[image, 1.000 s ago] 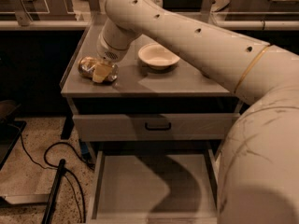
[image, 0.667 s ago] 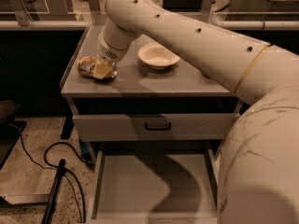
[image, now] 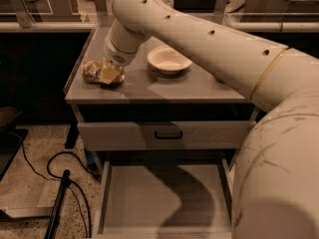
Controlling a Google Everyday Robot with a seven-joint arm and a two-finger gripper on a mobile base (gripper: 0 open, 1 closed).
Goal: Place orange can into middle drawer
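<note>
The orange can [image: 92, 70], dented and shiny orange-gold, lies on its side at the left front of the grey cabinet top [image: 169, 86]. My gripper [image: 109, 74] is down on the can's right end, touching it, and that end shows past the finger. The middle drawer [image: 164, 198] stands pulled open at the bottom of the cabinet, a broad shallow tray with nothing in it, partly shaded by my arm.
A shallow white bowl [image: 168, 59] sits on the cabinet top just right of the gripper. A shut drawer front with a black handle [image: 168, 134] is above the open drawer. Black cables [image: 60, 183] lie on the speckled floor at the left.
The gripper has stayed in place against the can. The can, bowl and drawer stay where they were.
</note>
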